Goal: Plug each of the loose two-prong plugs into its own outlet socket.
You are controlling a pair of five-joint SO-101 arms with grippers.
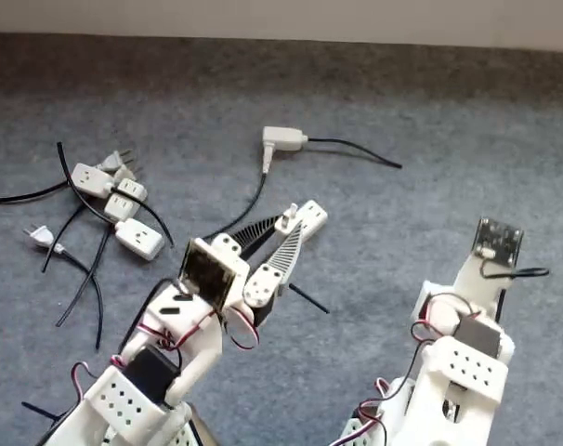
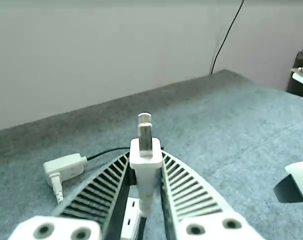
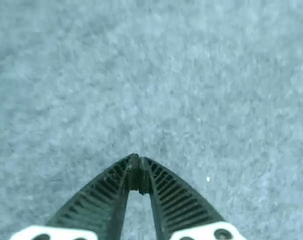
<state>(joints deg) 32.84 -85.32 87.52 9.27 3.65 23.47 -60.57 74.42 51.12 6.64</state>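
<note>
Left gripper [image 2: 146, 167] clamped on two-prong plug [image 2: 145, 142], prongs outward; right gripper [image 3: 138, 175] closed, empty, above carpet [image 3: 201, 75]

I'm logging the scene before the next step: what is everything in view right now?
held plug: one, white, in the left gripper, prongs pointing away from the arm
corded connector: one, white with black cord, far middle of table
small plug: one, white, near table's left edge
plug-and-socket cluster: about four, white, tangled black cords, far left
table: one, grey, carpet-like
left gripper: one, shut on held plug
right gripper: one, shut, empty, over bare table
</note>
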